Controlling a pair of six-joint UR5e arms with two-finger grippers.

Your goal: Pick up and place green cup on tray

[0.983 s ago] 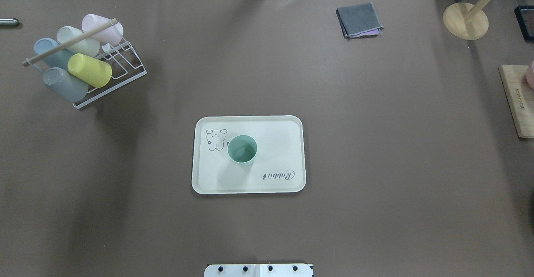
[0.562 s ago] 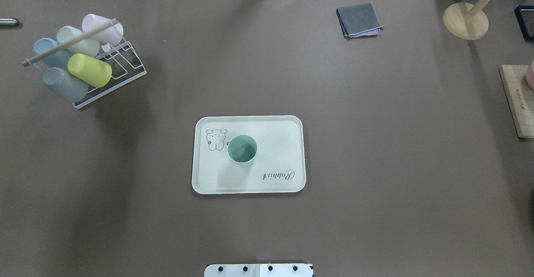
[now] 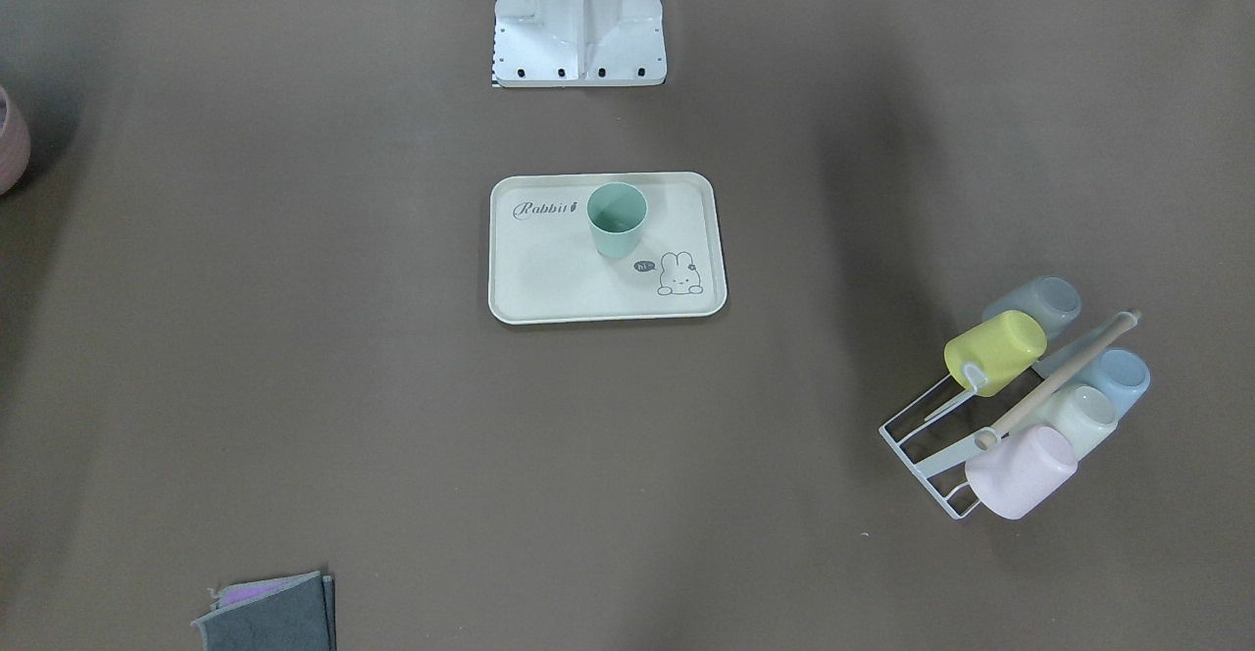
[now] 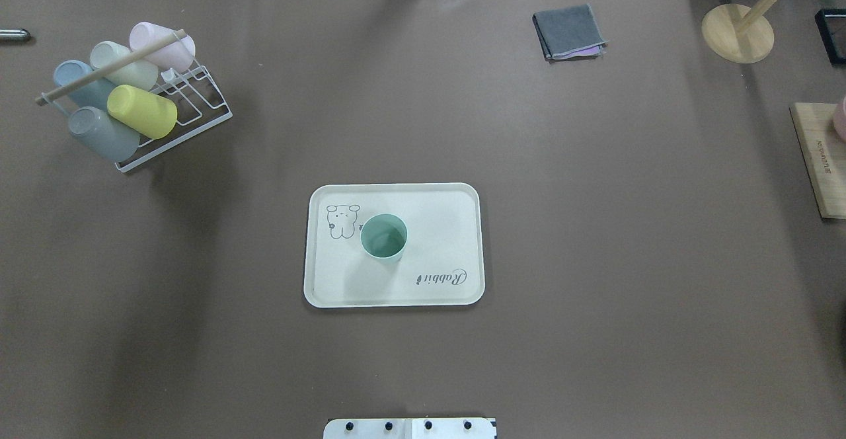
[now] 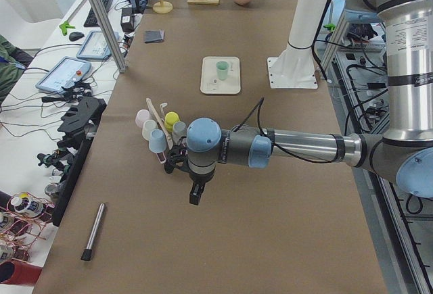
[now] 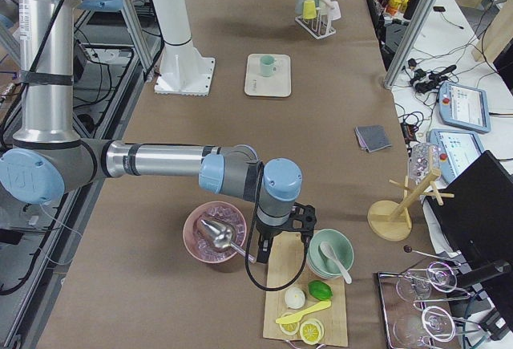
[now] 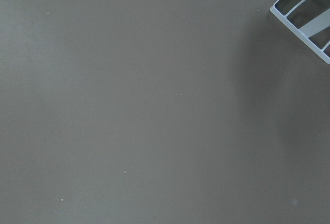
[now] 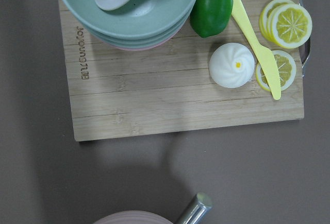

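Left fingers (image 5: 195, 198) hang over the bare brown tabletop (image 4: 595, 227), low in the left side view. They are near the white wire rack (image 4: 198, 105) of pastel plastic cups. Right fingers (image 6: 266, 249) hang over the edge of the wooden cutting board (image 6: 288, 270), beside the pink bowl (image 6: 192, 245), low in the right side view. Both pairs are too small to tell if they are spread or pressed together. The mint-green plastic cup (image 4: 383, 237) stands upright on the flat cream rectangular tray (image 4: 436, 227). It is mid-frame from overhead, between the bunny drawing and the "Rabbit" word.
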